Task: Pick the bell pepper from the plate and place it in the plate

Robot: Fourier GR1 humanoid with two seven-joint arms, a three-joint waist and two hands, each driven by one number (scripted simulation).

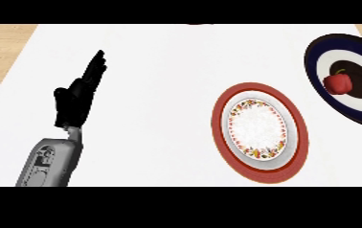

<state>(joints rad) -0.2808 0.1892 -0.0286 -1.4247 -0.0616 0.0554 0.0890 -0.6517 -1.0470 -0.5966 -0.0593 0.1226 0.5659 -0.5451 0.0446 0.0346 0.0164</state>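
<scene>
Left robot hand (76, 100) open (fingers straight), red-rimmed plate (265, 176), bell pepper (338, 82) on dark blue plate (311, 64).

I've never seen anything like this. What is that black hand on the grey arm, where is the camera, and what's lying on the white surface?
This single picture is taken as from a humanoid robot's head, looking steeply down at a white kitchen counter. The black shape at the left is the robot's left hand on its grey forearm. It rests open, fingers up, holding nothing. The right hand is out of the picture. Two plates lie on the counter: a red-rimmed plate with a flowered band and nothing on it, and a dark blue plate, partly cut off at the right edge. A red bell pepper sits on the blue one.
</scene>
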